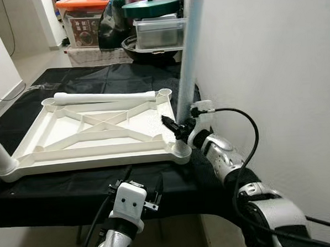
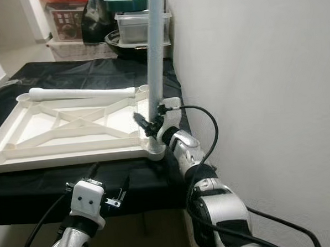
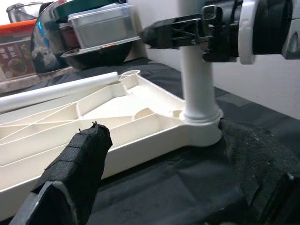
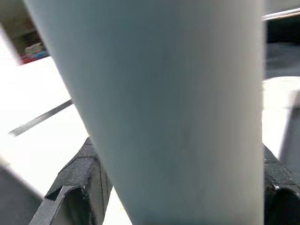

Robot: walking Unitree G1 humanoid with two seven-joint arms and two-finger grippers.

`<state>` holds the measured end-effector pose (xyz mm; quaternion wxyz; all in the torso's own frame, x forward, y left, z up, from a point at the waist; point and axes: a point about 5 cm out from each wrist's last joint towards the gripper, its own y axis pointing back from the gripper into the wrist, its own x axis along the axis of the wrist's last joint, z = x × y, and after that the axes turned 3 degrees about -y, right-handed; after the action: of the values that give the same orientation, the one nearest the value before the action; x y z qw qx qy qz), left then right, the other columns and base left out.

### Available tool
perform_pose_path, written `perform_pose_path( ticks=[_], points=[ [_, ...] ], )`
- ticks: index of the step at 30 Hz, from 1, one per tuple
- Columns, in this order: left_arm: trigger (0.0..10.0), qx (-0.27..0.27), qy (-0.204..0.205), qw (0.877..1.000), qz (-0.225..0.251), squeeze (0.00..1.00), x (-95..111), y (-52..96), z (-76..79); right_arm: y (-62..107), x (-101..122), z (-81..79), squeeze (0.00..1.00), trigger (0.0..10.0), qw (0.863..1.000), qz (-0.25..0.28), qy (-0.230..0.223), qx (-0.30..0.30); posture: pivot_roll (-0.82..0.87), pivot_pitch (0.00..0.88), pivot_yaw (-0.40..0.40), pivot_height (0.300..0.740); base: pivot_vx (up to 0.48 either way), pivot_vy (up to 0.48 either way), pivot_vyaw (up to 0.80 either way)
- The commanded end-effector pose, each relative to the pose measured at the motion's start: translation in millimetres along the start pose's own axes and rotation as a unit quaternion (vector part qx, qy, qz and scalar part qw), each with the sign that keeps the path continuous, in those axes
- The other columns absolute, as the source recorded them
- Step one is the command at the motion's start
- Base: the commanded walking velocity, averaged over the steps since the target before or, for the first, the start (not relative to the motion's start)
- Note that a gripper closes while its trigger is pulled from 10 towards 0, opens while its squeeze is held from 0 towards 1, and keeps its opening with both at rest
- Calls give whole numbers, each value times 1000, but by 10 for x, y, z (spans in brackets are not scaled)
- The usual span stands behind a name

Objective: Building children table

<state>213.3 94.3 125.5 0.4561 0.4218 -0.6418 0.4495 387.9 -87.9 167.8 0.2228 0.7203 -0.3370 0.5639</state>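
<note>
Gripping upright leg (image 1: 190,56) — right tool (image 1: 178,128) fingertips hidden.

Two silver arms with black joints and looping black cables. The left claw (image 1: 144,197) has a white housing with two dark screws; the right claw (image 1: 173,126) has black, fabric-padded fingers (image 4: 77,180).

A low surface covered with a black cloth (image 1: 96,77) spans the centre and left of the frame. An inverted white table top (image 1: 99,132) with cross ribs lies flat on the cloth. A loose white leg (image 1: 105,96) lies across the top's far edge, upper centre.
</note>
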Motion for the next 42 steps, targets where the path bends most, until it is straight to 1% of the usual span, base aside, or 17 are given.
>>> perform_pose_path(
  ticks=[1, 3, 6, 10, 16, 17, 19, 24, 28, 30, 32, 35, 36, 37, 39, 41, 42],
  points=[
    [10000, -2, -1, 1000, -6, 0, -16, -1, 5, -124, 12, -226, 0, 10000, 993, -40, 7, 112, 94, 0, -28, 740, 0, 0, 0],
    [10000, -2, -1, 1000, -7, 0, -15, 0, 5, -145, 14, -363, 0, 10000, 975, -71, 16, 208, 94, 0, -28, 740, 0, 0, 0],
    [10000, -2, -1, 1000, -7, 0, -15, 0, 5, -144, 7, -390, 0, 10000, 971, -79, 18, 227, 94, 0, -28, 740, 0, 0, 0],
    [10000, -1, -2, 1000, -7, 0, -17, 4, 7, -125, -72, -512, 0, 10000, 943, -116, 33, 309, 106, 0, -36, 740, 0, 0, 0],
    [10000, -2, -1, 1000, -8, 0, -22, 7, 11, -126, -91, -552, 0, 9647, 935, -123, 23, 332, 106, 0, -36, 740, 0, 0, 0],
    [10000, -2, -1, 1000, -9, 0, -24, 11, 13, -155, -89, -557, 0, 0, 943, -112, 27, 313, 108, 0, -36, 740, 0, 0, 0],
    [10000, -1, -1, 1000, -9, 0, -25, 15, 14, -213, -82, -535, 0, 0, 962, -91, 29, 255, 108, 0, -36, 740, 0, 0, 0],
    [10000, -2, 0, 1000, -9, 0, -26, 16, 19, -233, -96, -493, 0, 0, 975, -77, 18, 206, 103, 0, -36, 740, 0, 0, 0],
    [10000, -3, 0, 1000, -10, 0, -30, 19, 25, -245, -141, -352, 0, 0, 997, -46, 14, 62, 101, 0, -35, 740, 0, 0, 0],
    [10000, -3, 0, 1000, -10, 0, -30, 20, 25, -240, -141, -310, 0, 0, 999, -38, 13, 25, 101, 0, -35, 740, 0, 0, 0],
    [10000, -3, 0, 1000, -10, 0, -33, 21, 25, -163, -101, -81, 0, 0, 990, -9, 23, -135, 94, 0, -31, 740, 0, 0, 0],
    [10000, -3, 0, 1000, -10, 0, -33, 21, 25, -163, -101, -81, 0, 0, 990, -9, 23, -135, 94, 0, -31, 740, 0, 0, 0],
    [10000, -3, 0, 1000, -11, 0, -33, 21, 25, -115, -81, 10, 0, 0, 980, 4, 24, -196, 94, 0, -31, 740, 0, 0, 0],
    [10000, -3, 0, 1000, -11, 0, -31, 19, 21, 43, -84, 206, 0, 0, 944, 21, 22, -327, 91, 0, -30, 740, 0, 0, 0],
    [10000, -3, 0, 1000, -11, 0, -31, 19, 21, 43, -84, 206, 0, 0, 944, 21, 22, -327, 91, 0, -30, 740, 0, 0, 0],
    [10000, -3, 0, 1000, -11, 0, -30, 15, 17, 270, -133, 397, 0, 0, 882, 32, 9, -471, 91, 0, -30, 740, 0, 0, 0],
    [10000, -3, 0, 1000, -11, 0, -30, 15, 17, 270, -133, 397, 0, 0, 882, 32, 9, -471, 91, 0, -30, 740, 0, 0, 0]
  ],
)
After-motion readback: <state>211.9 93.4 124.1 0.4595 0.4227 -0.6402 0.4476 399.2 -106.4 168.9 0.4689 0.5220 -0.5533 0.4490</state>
